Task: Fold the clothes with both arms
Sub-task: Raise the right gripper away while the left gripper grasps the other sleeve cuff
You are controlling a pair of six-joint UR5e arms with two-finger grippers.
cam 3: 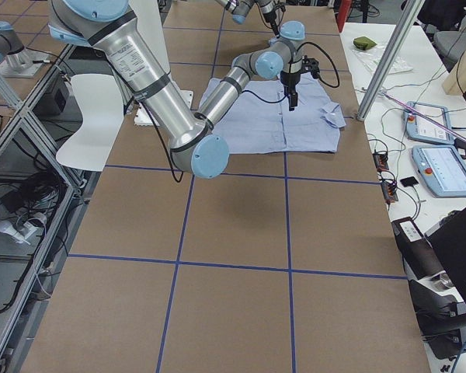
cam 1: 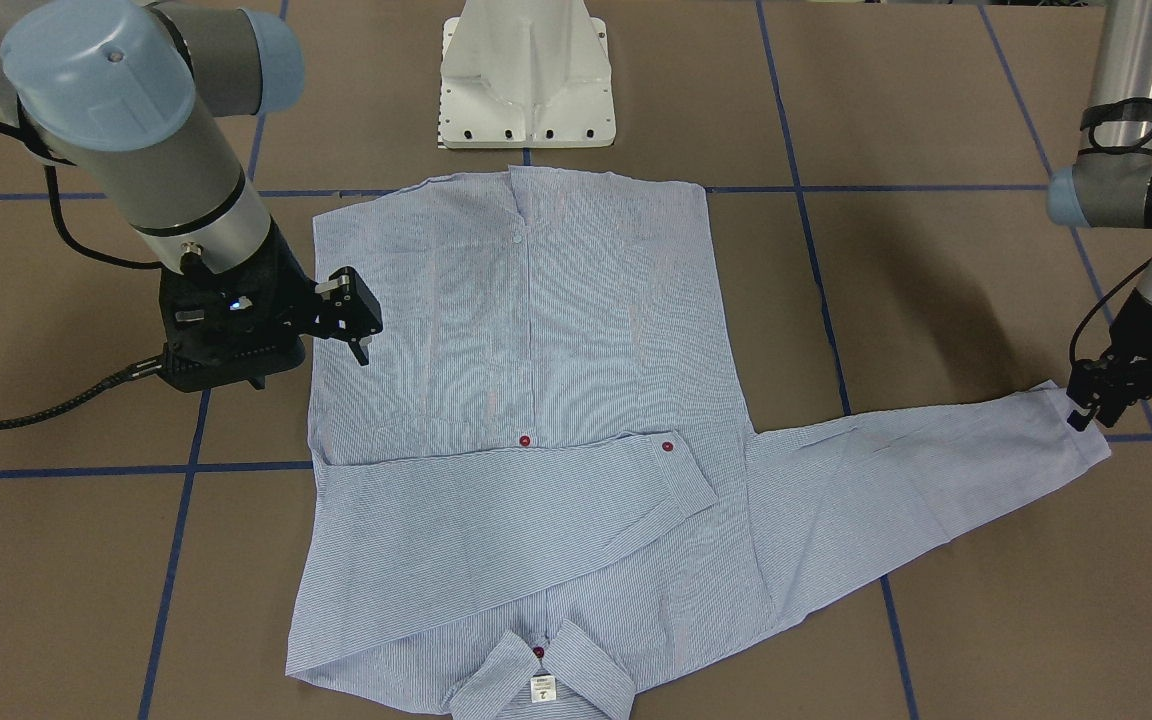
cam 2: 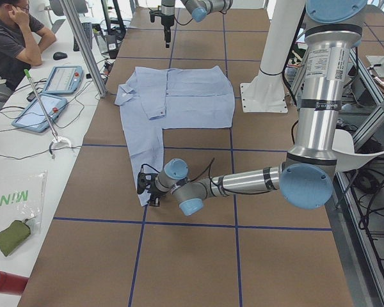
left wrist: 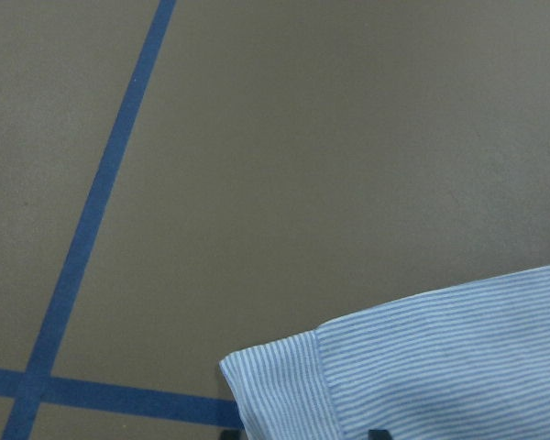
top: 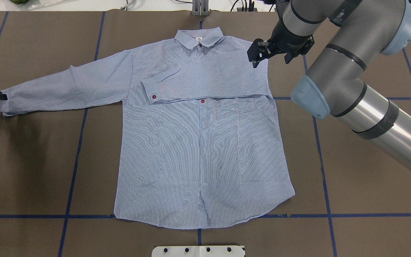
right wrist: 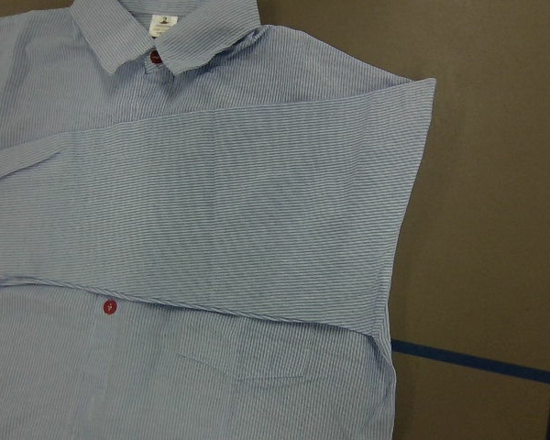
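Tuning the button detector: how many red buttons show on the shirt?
3: collar button, at the neck; cuff button, on the folded sleeve; placket button, just below that sleeve's edge. More may be hidden under the sleeve.

A plastic bag [cam 2: 13,199] reads, perhaps, "MINI".

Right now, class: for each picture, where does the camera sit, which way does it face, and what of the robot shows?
Front-facing: across the table, facing the white pedestal base; right gripper and left gripper at the light blue striped button-up shirt.
Overhead: behind the robot, looking forward and down; right arm.
Exterior left: table end; left arm near.
Exterior right: opposite end; right arm near.
Left wrist: down on the cuff; no arm.
Right wrist: down on the folded sleeve; no arm.
Front-facing and overhead share the shirt and base.
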